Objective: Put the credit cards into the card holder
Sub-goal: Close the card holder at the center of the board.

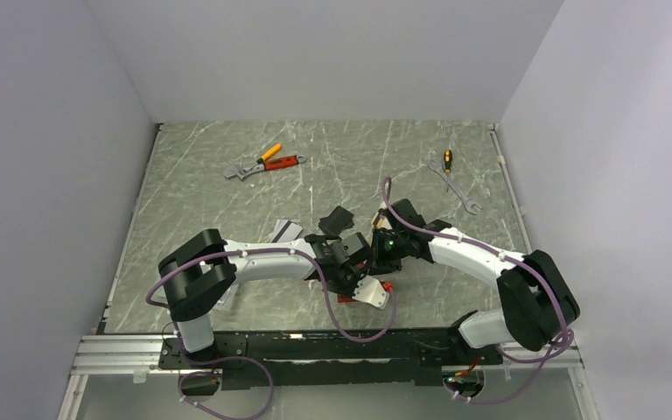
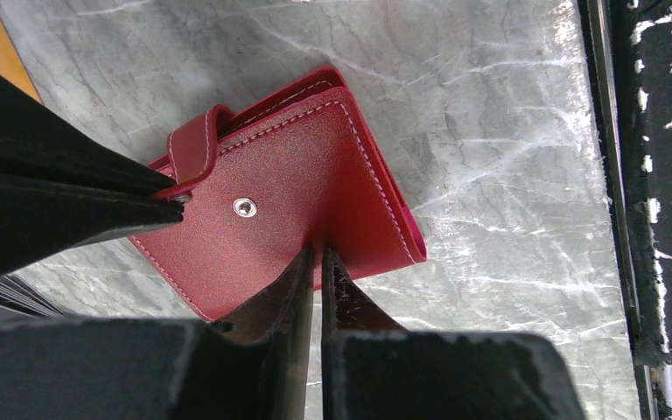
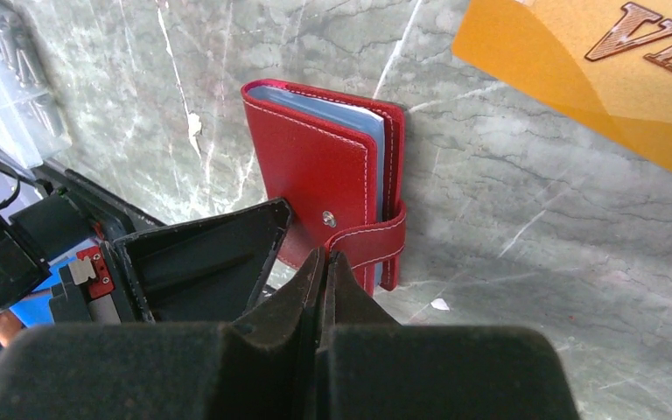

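The red card holder [image 2: 315, 166] is folded and held up off the marble table, its bluish lining [image 3: 376, 131] showing at the edge. My left gripper [image 2: 319, 254] is shut on the lower edge of its cover. My right gripper [image 3: 325, 254] is shut on the end of the snap tab [image 3: 367, 241], and its fingers [image 2: 70, 192] come in from the left in the left wrist view. An orange-gold credit card [image 3: 577, 79] lies on the table past the holder. Silver-white credit cards [image 1: 286, 230] lie behind the left arm. In the top view the arms hide most of the holder.
A clear plastic box [image 3: 9, 79] stands by the left arm. A black flat rectangle [image 1: 341, 219] lies behind the grippers. Pliers and a wrench [image 1: 267, 162] lie at the back left, another wrench and a screwdriver [image 1: 453, 179] at the back right. The table's near rail [image 2: 647, 219] is close.
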